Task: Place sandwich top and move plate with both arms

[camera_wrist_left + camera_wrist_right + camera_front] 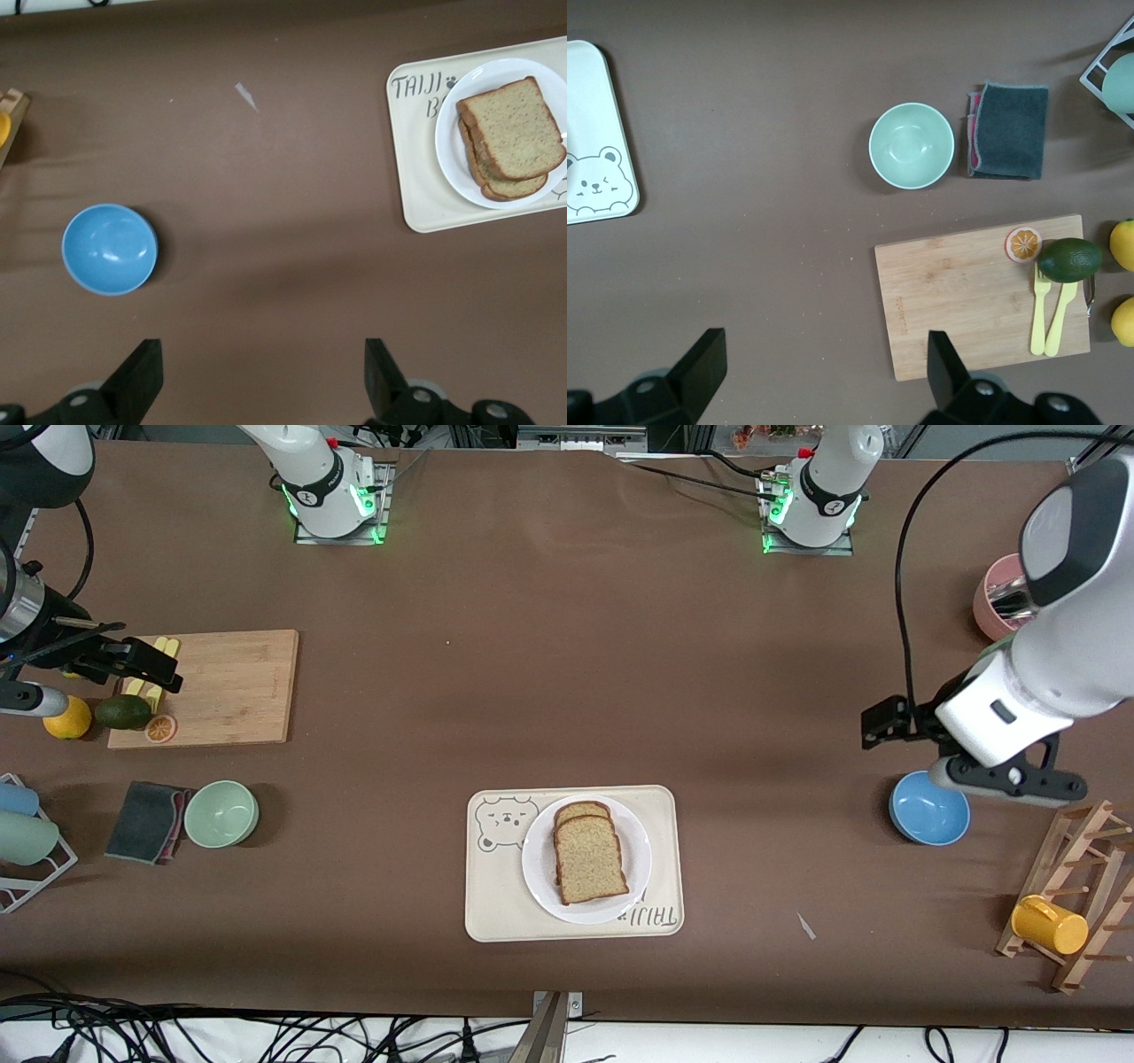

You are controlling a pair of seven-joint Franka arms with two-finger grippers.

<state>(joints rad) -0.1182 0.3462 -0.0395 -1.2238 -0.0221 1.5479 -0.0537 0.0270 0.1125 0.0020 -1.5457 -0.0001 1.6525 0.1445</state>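
The sandwich top point(591, 861), a tan speckled bread slice with a brown crust, lies on another slice on the white plate point(539, 868). The plate sits on the cream bear-print tray point(496, 899). Bread point(512, 128), plate point(454, 164) and tray point(423, 195) also show in the left wrist view. My left gripper point(877, 726) is open and empty, up over the bare table beside the blue bowl point(930, 808); its own view point(261, 354) shows the jaws wide apart. My right gripper point(173, 671) is open and empty over the end of the cutting board point(230, 686), jaws wide apart in its own view point(824, 345).
The board point(966, 292) carries an avocado point(1069, 258), an orange slice and a yellow fork and knife. A green bowl point(221, 813) and a grey cloth point(146, 822) lie nearer the camera. A wooden rack with a yellow mug point(1050, 924) and a pink cup point(997, 607) stand at the left arm's end.
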